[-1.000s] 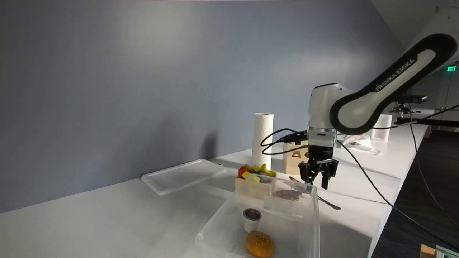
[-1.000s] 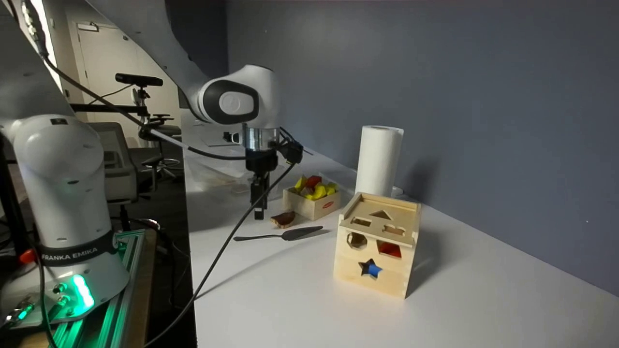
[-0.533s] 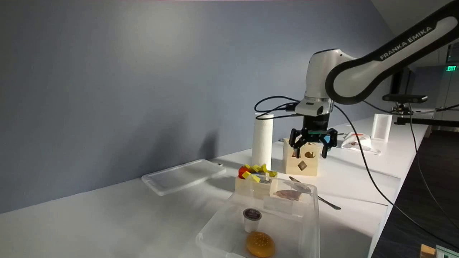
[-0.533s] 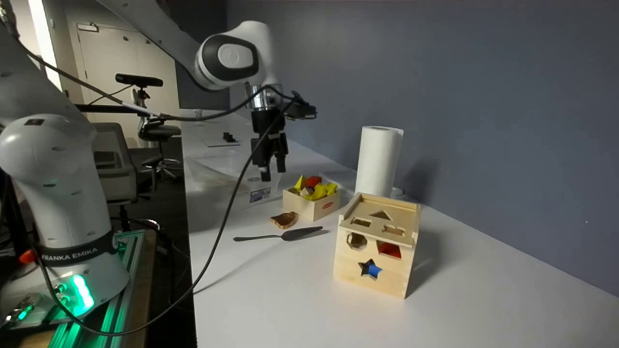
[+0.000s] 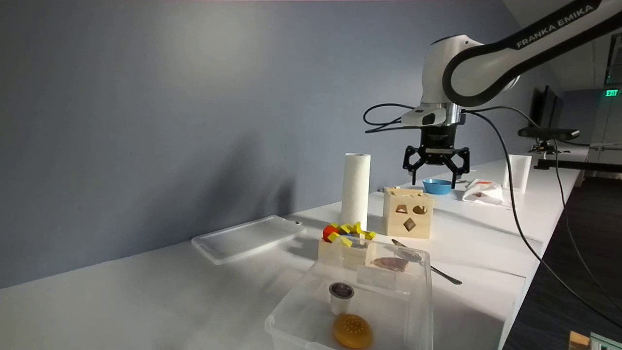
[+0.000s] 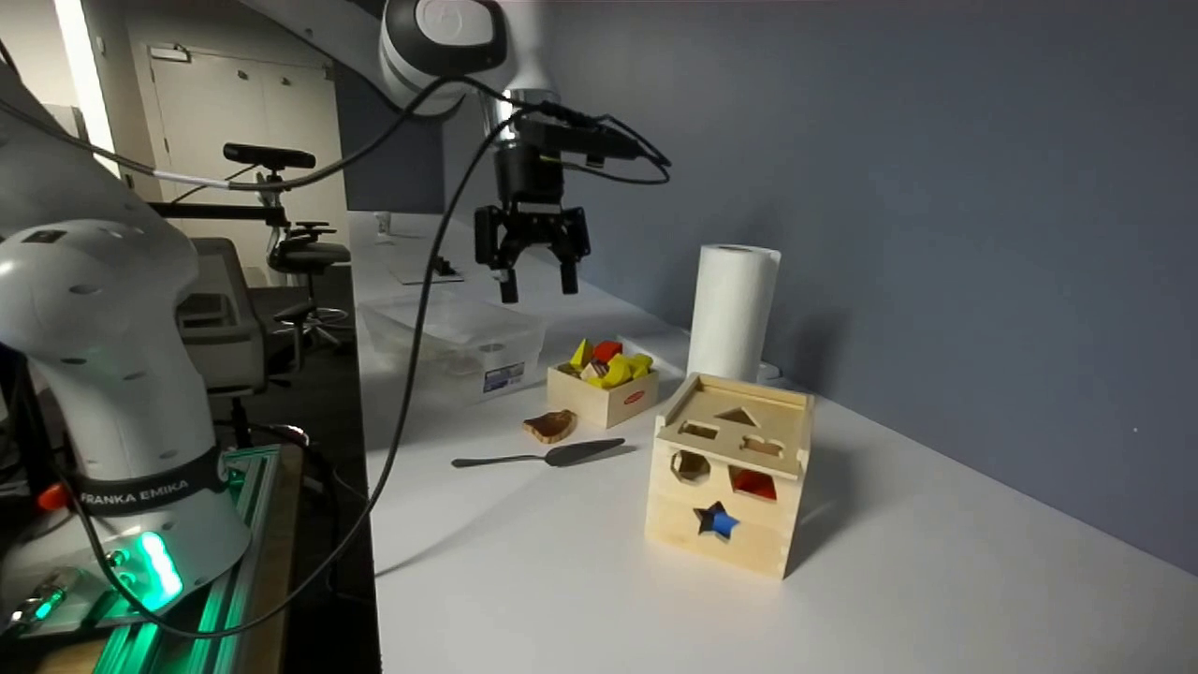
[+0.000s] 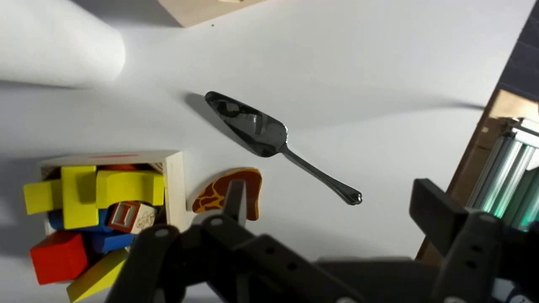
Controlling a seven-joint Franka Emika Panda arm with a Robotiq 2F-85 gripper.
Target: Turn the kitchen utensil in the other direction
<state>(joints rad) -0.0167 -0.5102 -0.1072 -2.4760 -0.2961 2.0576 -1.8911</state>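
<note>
A cake server (image 7: pixel 252 128) is seen on the white table (image 7: pixel 379 71), handle (image 7: pixel 321 174) pointed lower right. The gripper (image 7: pixel 334 204) is spread wide; a toy steak (image 7: pixel 214 193) is partly hidden by one finger (image 7: pixel 236 201). Blocks (image 7: pixel 80 198) are held in a wooden box (image 7: pixel 175 189).

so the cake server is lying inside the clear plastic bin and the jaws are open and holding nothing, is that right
One thing is off: the cake server lies on the white table, outside the clear plastic bin, as an exterior view shows. The rest is right: the jaws are open and holding nothing.
</note>
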